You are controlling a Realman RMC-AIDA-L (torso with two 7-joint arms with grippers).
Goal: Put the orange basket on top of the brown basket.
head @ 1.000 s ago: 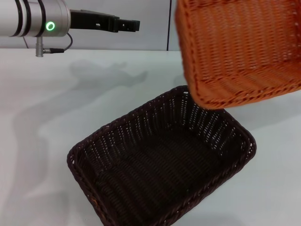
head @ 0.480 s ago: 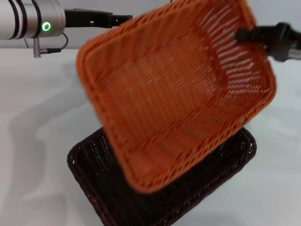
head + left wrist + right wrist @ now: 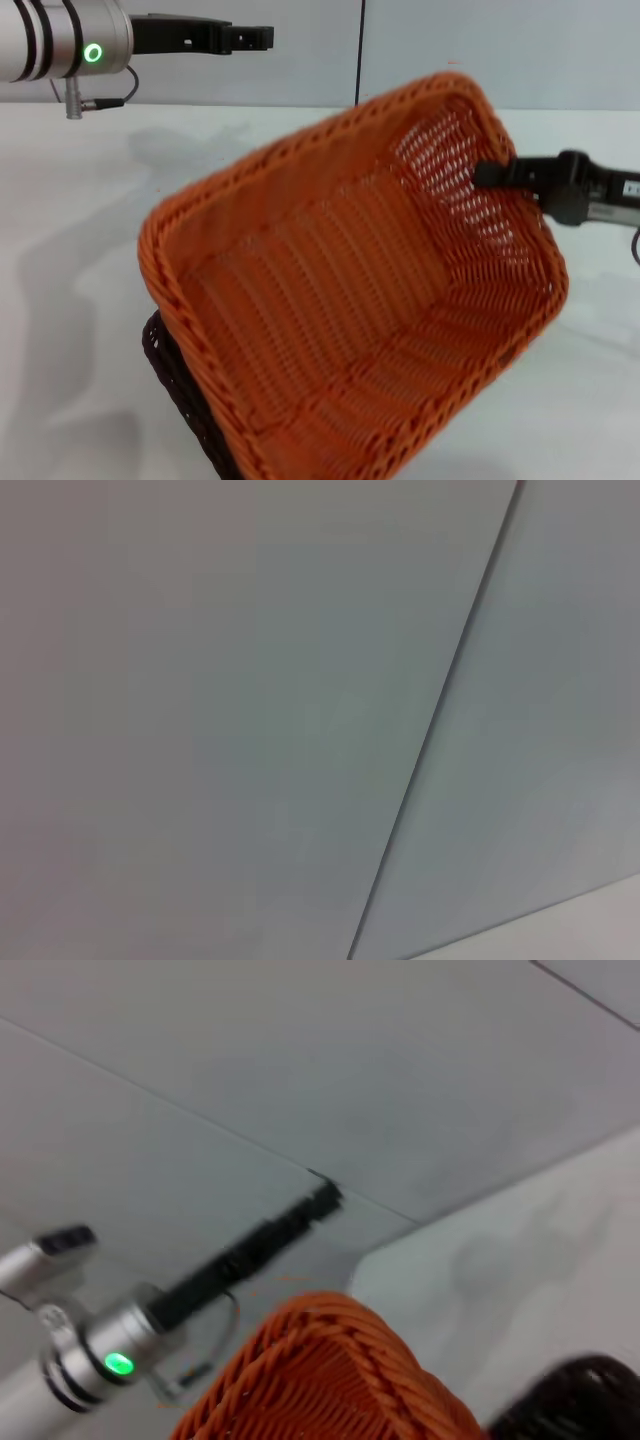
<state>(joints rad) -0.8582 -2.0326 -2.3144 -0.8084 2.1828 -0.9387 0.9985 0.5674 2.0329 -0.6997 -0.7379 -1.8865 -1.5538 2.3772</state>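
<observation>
The right gripper (image 3: 492, 174) is seen clamped on the far right wall of the orange basket (image 3: 340, 300), a dark fingertip lying against the inside of the open weave just below the braided rim; its other finger is taken to be outside the wall, though that side is hidden. The basket is carried by this single hold and is held tilted, its gripped end raised and its opposite end dipping low.

Directly beneath the orange basket, the brown basket (image 3: 185, 400) is almost wholly covered: only a strip of its dark rim and wall is visible under the lower left edge of the orange basket. In the right wrist view a dark corner of it (image 3: 580, 1400) shows beside the orange rim (image 3: 330, 1380). Whether the two baskets are touching at the low end cannot be told.

The left gripper (image 3: 250, 38) is held well above and beyond the orange basket, against the grey wall (image 3: 250, 700) (its wrist view shows nothing but that wall); its fingers appear closed, with nothing between them.

As to progress, the carrying over is judged largely done, since the orange basket is already placed over the brown one. What is left, by this reading, is levelling, lowering until it is seated, and release.
</observation>
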